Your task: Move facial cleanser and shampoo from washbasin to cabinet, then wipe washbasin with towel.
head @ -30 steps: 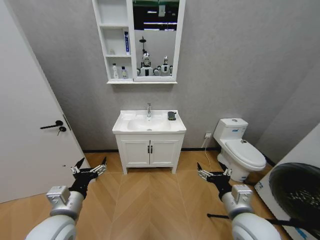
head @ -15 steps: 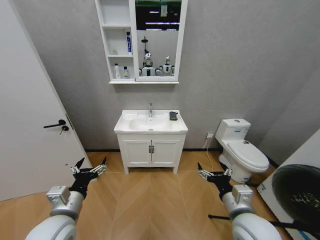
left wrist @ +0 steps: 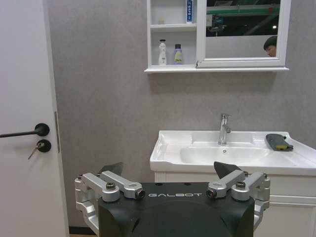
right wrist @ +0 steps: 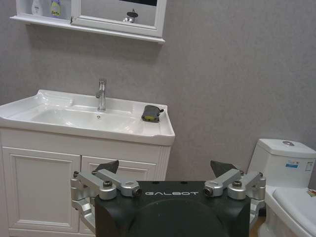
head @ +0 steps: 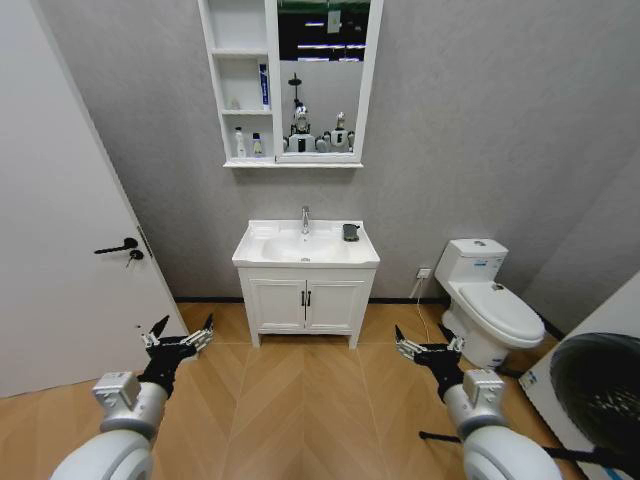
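The robot stands well back from the washbasin (head: 306,248), both arms held low over the wooden floor. The left gripper (head: 180,338) and the right gripper (head: 428,347) both hang with fingers spread wide and nothing between them.

Ahead of both grippers and above them, the basin sits on its white vanity, its chrome tap (head: 305,218) at the back centre. The dark folded towel (head: 350,232) lies on the basin's rim toward the right gripper's side, so the right arm looks the nearer one to it. Its long axis seems to run front to back, though at this range that is only a fair guess.

Higher still, on the wall, the cabinet (head: 237,83) lies toward the left gripper's side. Its lowest shelf holds a white pump bottle (left wrist: 162,53) and a smaller purple-capped bottle (left wrist: 178,54); a blue tube (head: 264,86) stands on the shelf above. No bottles are visible on the basin, so the moving part appears done, with wiping left.

Labels on the bottles cannot be fully read, and the cabinet's top compartment is cut off.
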